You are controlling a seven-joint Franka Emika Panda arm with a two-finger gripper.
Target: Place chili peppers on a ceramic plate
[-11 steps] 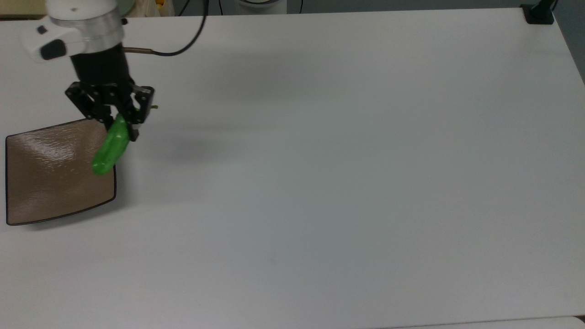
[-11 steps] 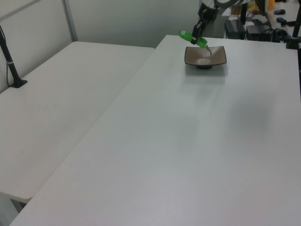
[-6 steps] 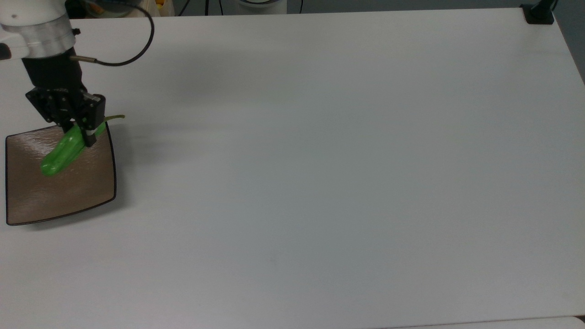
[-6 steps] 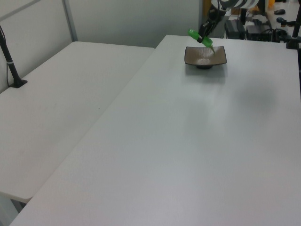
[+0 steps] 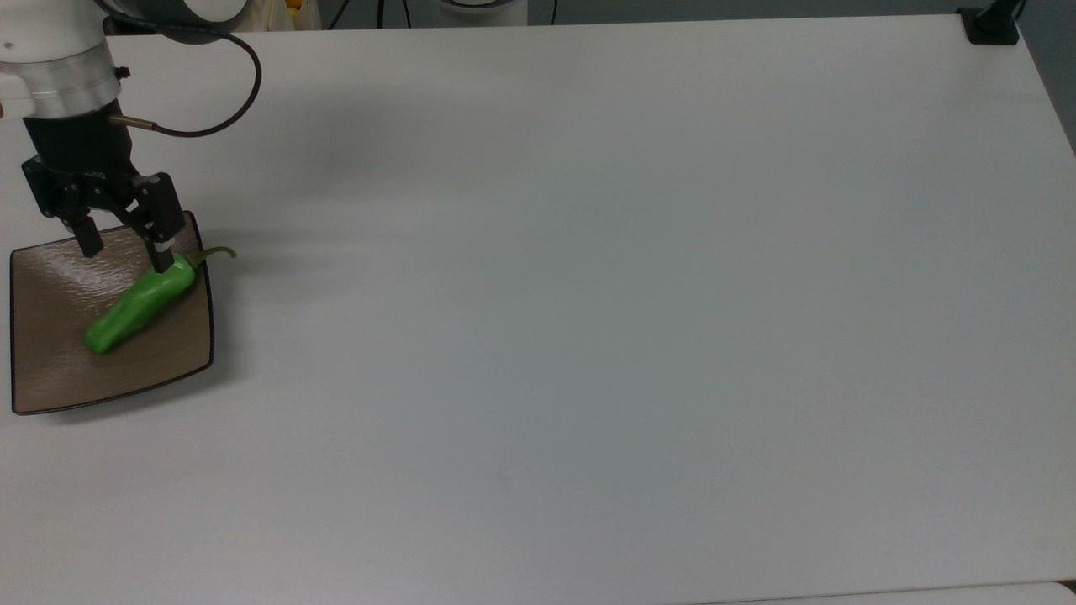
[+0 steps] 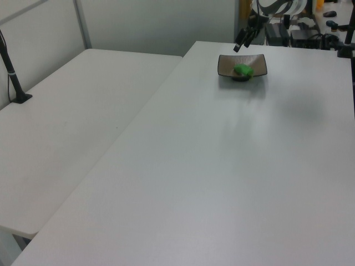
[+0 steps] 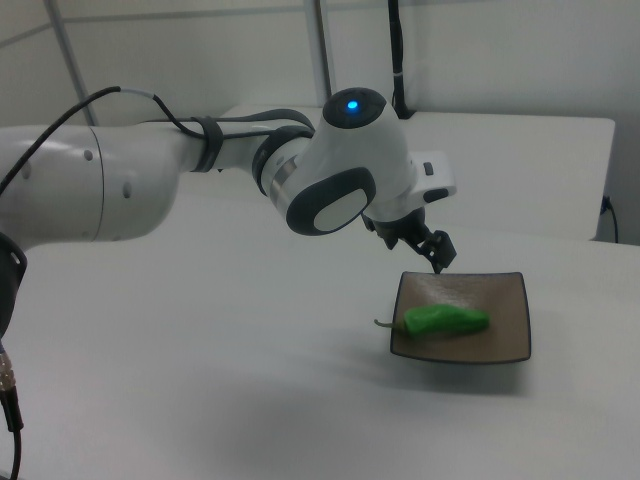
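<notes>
Top view, bench [image 5: 588, 294]: broad white surface, bare across its middle and the top view's right.
Ceramic plate [image 5: 50, 370]: square, brown-tan with a thin dark rim, at about 9 o'clock on the bench, close to the top view's left edge; in the left view the ceramic plate [image 6: 227, 64] sits at the far end; in the right view the ceramic plate [image 7: 505, 320] sits level on the bench.
Chili pepper [image 5: 139, 301]: bright green, lying flat on the plate, tip pointing to about 8 o'clock and its thin curved stem reaching past the plate's rim at about 2 o'clock; in the right view the chili pepper [image 7: 447, 319] lies across the plate's near half, and in the left view the chili pepper [image 6: 242, 70] rests inside it.
Gripper [image 5: 126, 248]: jaws apart and holding nothing, one finger just above the pepper's stem end in the top view; raised above the plate's far edge in the right view [image 7: 436, 262].
Arm [image 7: 200, 170]: white, reaching in from the right view's left.
</notes>
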